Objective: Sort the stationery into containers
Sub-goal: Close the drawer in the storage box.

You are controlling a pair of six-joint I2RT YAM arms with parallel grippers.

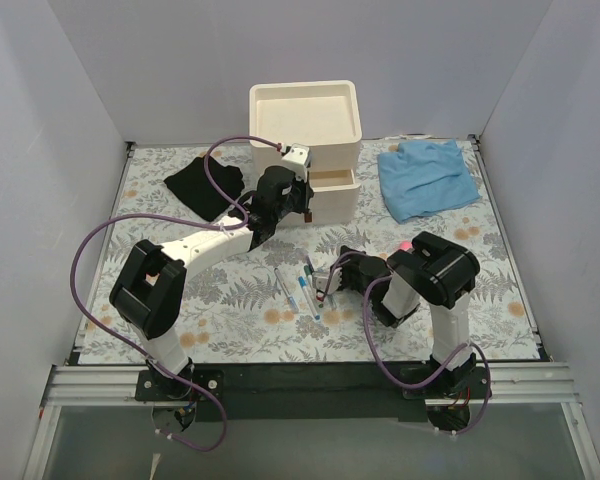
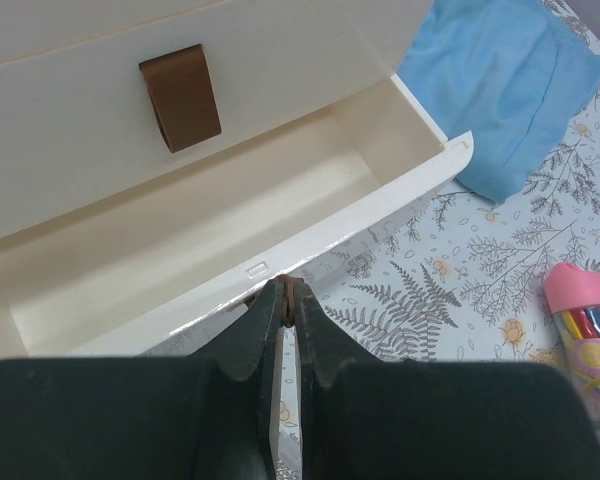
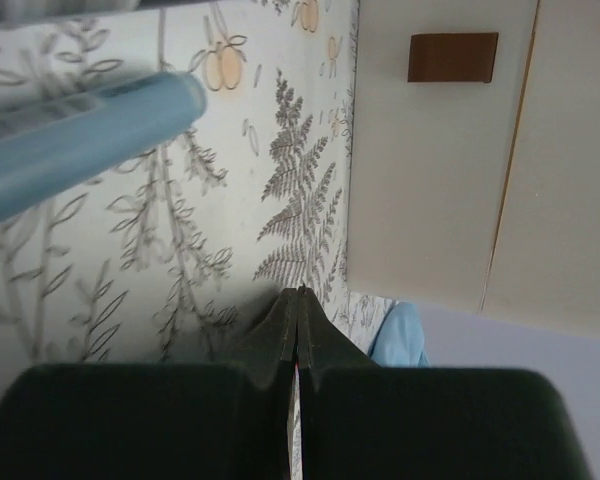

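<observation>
— Left claw [image 2: 291, 292]: what state?
— Pressed together on what looks like the brown handle [image 2: 294, 286] of the open drawer [image 2: 210, 240]; you can judge it holds that drawer out for loading. Pens [image 1: 302, 290] lie on the table [image 1: 230, 325], apart from it, toward the near edge; the pink-capped tube [image 2: 581, 330] lies off to its right. Right claw [image 3: 298, 300], pressed together, hangs near a blue pen [image 3: 80, 140].

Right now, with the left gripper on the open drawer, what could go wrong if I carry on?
The left gripper is pinched shut on the brown handle of the open drawer; a hard pull could drag it right out or shift the organiser. The right gripper is shut near a blue pen; lowered like that, it would likely push the pens around rather than grasp one.
</observation>
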